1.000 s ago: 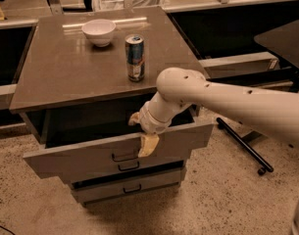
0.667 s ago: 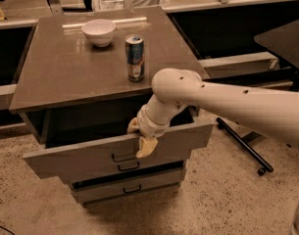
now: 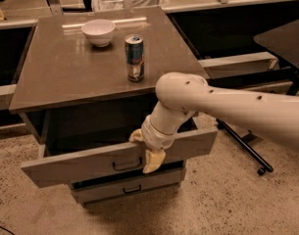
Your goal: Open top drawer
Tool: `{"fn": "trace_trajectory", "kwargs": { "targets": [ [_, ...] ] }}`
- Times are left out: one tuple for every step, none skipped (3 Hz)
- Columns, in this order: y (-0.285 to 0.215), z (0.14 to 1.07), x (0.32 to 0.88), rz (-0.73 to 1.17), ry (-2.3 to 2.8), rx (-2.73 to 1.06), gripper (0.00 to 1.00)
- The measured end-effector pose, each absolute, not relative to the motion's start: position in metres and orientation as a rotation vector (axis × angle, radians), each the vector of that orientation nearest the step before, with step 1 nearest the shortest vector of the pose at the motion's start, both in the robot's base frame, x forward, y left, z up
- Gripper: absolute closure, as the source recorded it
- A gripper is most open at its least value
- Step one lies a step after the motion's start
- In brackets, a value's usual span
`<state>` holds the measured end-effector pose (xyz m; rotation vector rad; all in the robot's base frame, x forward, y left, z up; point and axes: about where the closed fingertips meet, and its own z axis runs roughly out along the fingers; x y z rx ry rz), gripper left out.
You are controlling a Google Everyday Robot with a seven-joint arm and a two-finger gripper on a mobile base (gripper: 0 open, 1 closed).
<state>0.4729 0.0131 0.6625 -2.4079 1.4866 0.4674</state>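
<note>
As the top drawer (image 3: 75, 166) slides slightly further out, the gripper (image 3: 146, 152) (fingers pinching the front panel) stays mid-front.

Office, long desks (image 3: 237, 61); pincer (image 3: 146, 153) at top drawer (image 3: 75, 164)

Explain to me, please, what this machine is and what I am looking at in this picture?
This is a mobile robot's single white arm, seen by one camera looking down at a grey-brown cabinet. Its pincer sits on the top edge of the wide grey-brown top drawer, just right of the small black loop handle; that drawer stands pulled partly out. On the cabinet's top stand a white bowl and a blue-and-silver drink can. A narrower grey drawer lies below.
</note>
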Motion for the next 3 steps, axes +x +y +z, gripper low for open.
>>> {"fn": "trace_trajectory", "kwargs": {
  "targets": [
    [0.008,0.666,0.46,0.503,1.488,-2.413,0.42],
    [0.009,0.668,0.46,0.503,1.488,-2.413,0.43],
    [-0.008,0.696,0.456,0.448,1.498,-2.372,0.41]
  ]
}}
